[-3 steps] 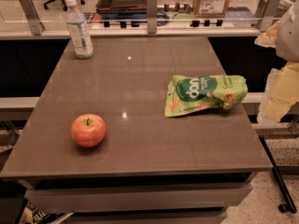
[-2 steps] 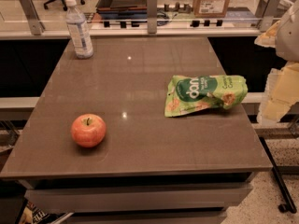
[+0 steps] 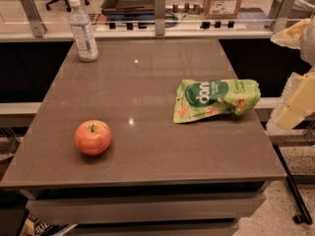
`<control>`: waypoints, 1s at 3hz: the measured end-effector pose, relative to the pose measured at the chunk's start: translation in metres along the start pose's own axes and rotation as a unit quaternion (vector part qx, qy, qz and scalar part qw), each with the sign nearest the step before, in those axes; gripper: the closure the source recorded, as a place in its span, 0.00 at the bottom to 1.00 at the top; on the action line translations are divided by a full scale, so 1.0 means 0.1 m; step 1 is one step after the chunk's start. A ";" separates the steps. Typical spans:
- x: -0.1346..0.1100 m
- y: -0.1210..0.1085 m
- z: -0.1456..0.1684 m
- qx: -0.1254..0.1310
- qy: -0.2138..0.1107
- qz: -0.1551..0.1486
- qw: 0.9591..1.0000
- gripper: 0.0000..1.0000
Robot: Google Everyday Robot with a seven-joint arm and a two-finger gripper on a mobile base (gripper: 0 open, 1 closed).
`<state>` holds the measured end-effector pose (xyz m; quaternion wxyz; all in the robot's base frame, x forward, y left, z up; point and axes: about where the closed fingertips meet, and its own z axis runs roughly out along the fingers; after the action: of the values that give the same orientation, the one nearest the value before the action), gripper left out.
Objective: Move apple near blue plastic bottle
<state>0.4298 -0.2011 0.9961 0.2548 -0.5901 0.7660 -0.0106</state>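
The red-orange apple (image 3: 93, 137) stands on the brown table (image 3: 147, 82) near its front left corner. The blue plastic bottle (image 3: 82, 31), clear with a white cap and a pale label, stands upright at the back left corner, well behind the apple. My gripper (image 3: 296, 102) shows only as cream-coloured parts at the right edge of the view, off the table's right side, far from the apple and the bottle. It holds nothing that I can see.
A green crinkly snack bag (image 3: 216, 99) lies on the right half of the table. A glass partition with metal posts (image 3: 159, 6) runs along the far edge. A cardboard box (image 3: 224, 0) sits behind it.
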 end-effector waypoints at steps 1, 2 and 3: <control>-0.26 0.08 -0.03 -0.003 -0.082 -0.007 0.997 0.00; -0.62 0.12 0.08 -0.019 -0.156 -0.013 0.988 0.00; -1.02 0.20 0.25 -0.028 -0.200 -0.022 0.979 0.00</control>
<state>0.4399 -0.0954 1.0063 0.3861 -0.6037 0.6865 0.1237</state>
